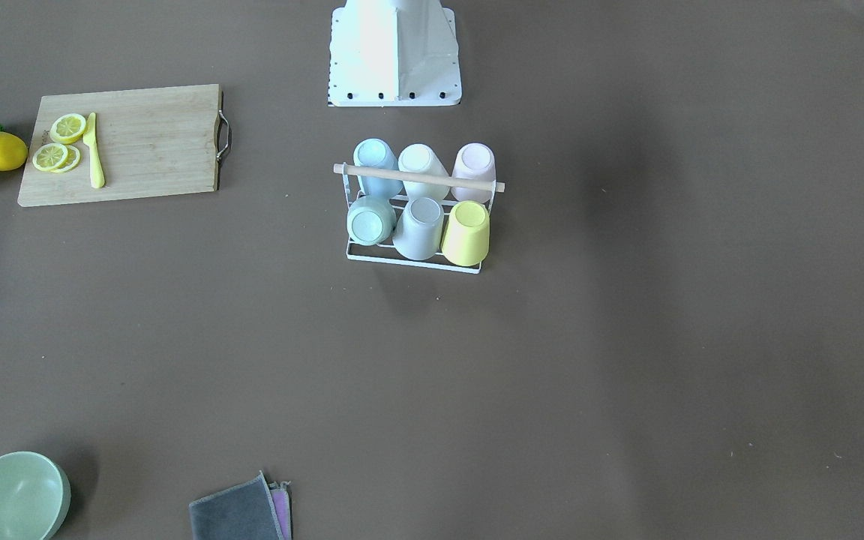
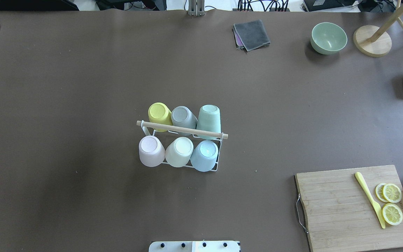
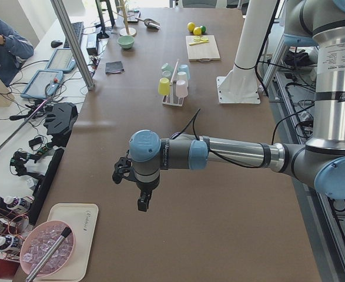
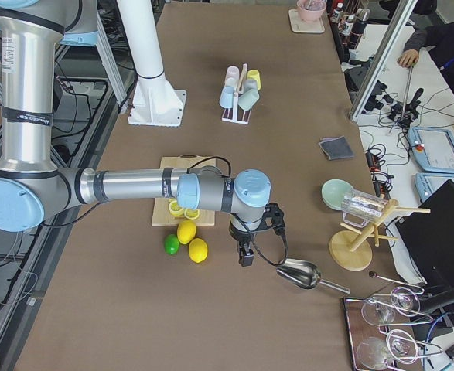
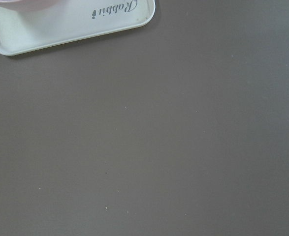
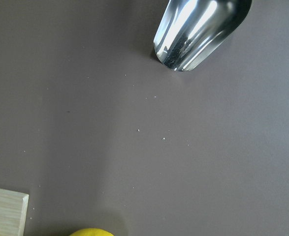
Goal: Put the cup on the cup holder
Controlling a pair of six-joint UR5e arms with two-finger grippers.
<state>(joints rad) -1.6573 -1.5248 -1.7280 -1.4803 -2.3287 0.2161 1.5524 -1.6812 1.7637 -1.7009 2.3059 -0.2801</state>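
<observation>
the left gripper [image 3: 138, 197] hangs over the tabletop [image 3: 219, 223] near a white tray [image 5: 70, 24], the right gripper [image 4: 246, 253] beside a metal scoop [image 6: 198, 32]; released or clenched, i cannot tell. the cup holder [image 2: 187, 131] stands mid-tabletop, well apart from both, six cups [image 2: 178, 151] upturned on it. they look light, stiff, smooth: grip the side wall. open room all round; mind the rod [image 1: 417, 178].
</observation>
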